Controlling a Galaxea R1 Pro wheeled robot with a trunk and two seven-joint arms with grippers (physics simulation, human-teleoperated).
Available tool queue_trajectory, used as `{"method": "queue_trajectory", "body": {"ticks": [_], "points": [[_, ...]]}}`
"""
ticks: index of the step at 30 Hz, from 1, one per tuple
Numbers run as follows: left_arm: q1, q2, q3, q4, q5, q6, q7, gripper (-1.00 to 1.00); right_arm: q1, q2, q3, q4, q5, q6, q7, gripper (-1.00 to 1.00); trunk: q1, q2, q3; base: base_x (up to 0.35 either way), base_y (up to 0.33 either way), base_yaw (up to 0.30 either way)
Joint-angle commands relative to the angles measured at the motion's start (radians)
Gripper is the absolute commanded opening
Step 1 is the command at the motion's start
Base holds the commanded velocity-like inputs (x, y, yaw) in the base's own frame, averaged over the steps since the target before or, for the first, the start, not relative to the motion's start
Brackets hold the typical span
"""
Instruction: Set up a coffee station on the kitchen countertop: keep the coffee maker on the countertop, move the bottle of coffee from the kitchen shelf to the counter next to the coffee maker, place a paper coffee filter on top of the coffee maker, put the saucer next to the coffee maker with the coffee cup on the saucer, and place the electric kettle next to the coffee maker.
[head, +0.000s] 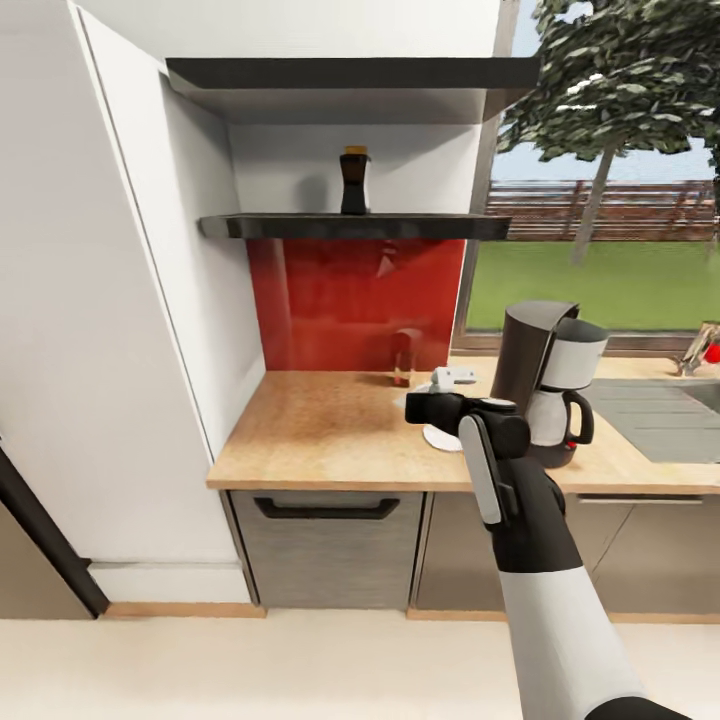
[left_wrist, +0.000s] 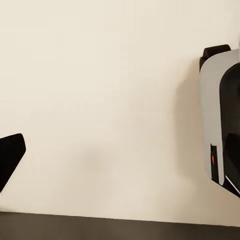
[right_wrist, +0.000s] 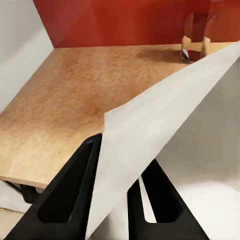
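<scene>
The bottle of coffee (head: 354, 182), dark with a tan cap, stands on the black kitchen shelf (head: 300, 227). On the kitchen countertop (head: 320, 430) the tall black coffee maker (head: 545, 385) stands at the right, its glass carafe in front. My right gripper (head: 420, 402) hovers over the counter just left of the coffee maker. It is shut on the white paper coffee filter (right_wrist: 150, 135), which rises between the black fingers (right_wrist: 70, 192). A flat white saucer (head: 438, 438) lies under the gripper, partly hidden. The left wrist view faces cream floor with a dark tip (left_wrist: 9, 156) at its edge.
A small reddish glass object (head: 403, 358) stands by the red backsplash (head: 340, 300). A grey sink (head: 670, 415) lies right of the coffee maker. Grey cabinet fronts (head: 330, 540) sit below the counter, and a white tall wall panel (head: 100, 300) bounds the left.
</scene>
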Motion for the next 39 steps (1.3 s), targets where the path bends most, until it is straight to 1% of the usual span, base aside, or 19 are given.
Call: {"method": "queue_trajectory", "body": {"ticks": [1, 3, 5, 14, 17, 20, 24, 39], "points": [[-0.001, 0.0, 0.008, -0.001, -0.01, 0.0, -0.001, 1.0, -0.001, 0.0, 0.0, 0.0, -0.032, 0.004, -0.002, -1.0, 0.001, -0.002, -0.002, 0.0, 0.0, -0.266], [0.0, 0.0, 0.007, -0.001, -0.01, 0.0, -0.002, 1.0, -0.001, 0.0, 0.0, 0.0, -0.063, 0.004, -0.002, -1.0, 0.001, -0.002, -0.002, 0.0, 0.0, -0.266], [0.0, 0.0, 0.007, -0.001, -0.01, 0.0, -0.002, 1.0, -0.001, 0.0, 0.004, 0.0, -0.075, 0.004, -0.002, -1.0, 0.001, -0.002, -0.002, 0.0, 0.0, -0.267], [0.0, 0.0, 0.007, -0.001, -0.01, -0.002, -0.002, 1.0, 0.0, 0.0, 0.019, 0.001, -0.086, 0.004, -0.002, -1.0, 0.001, -0.002, -0.002, -0.001, 0.0, -0.267], [0.0, 0.0, 0.008, -0.001, -0.01, -0.002, -0.002, 1.0, 0.0, 0.0, 0.07, 0.001, -0.086, 0.004, -0.002, -1.0, 0.001, -0.002, -0.002, -0.247, 0.0, -0.267], [0.0, 0.0, 0.009, -0.001, -0.01, -0.002, -0.001, 1.0, 0.0, 0.0, 0.089, 0.0, -0.086, 0.004, -0.002, -1.0, 0.001, -0.002, -0.002, -0.299, 0.0, -0.267], [0.0, 0.0, 0.009, -0.001, -0.01, -0.001, -0.001, 1.0, 0.0, 0.0, 0.095, 0.0, -0.086, 0.005, -0.002, -1.0, 0.001, -0.002, -0.002, -0.105, 0.0, -0.267], [0.0, 0.001, 0.009, -0.001, -0.01, 0.0, 0.0, 1.0, 0.0, 0.0, 0.096, -0.001, -0.086, 0.005, -0.003, -1.0, 0.001, -0.002, -0.002, -0.004, 0.0, -0.267]]}}
